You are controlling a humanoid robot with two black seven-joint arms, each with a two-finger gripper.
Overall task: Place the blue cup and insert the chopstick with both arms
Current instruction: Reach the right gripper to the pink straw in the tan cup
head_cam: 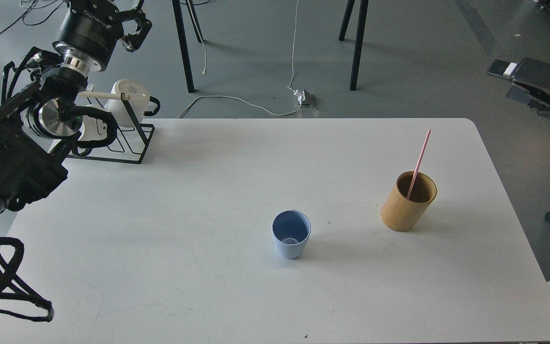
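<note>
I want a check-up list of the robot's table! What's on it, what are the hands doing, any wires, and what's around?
Surface: white table, faint scuffs.
Job's things: blue cup upright near the middle, nothing in it; pink chopstick leaning in the bamboo holder to its right.
Clutter: black wire rack with white mugs at the far left corner.
Hands: left hand raised beyond the table's far left, fingers spread, holding nothing; right hand at the far right edge, off the table, fingers too unclear to judge.
Cables: white cord on the floor behind the table.
Surroundings: grey floor, black legs behind.
</note>
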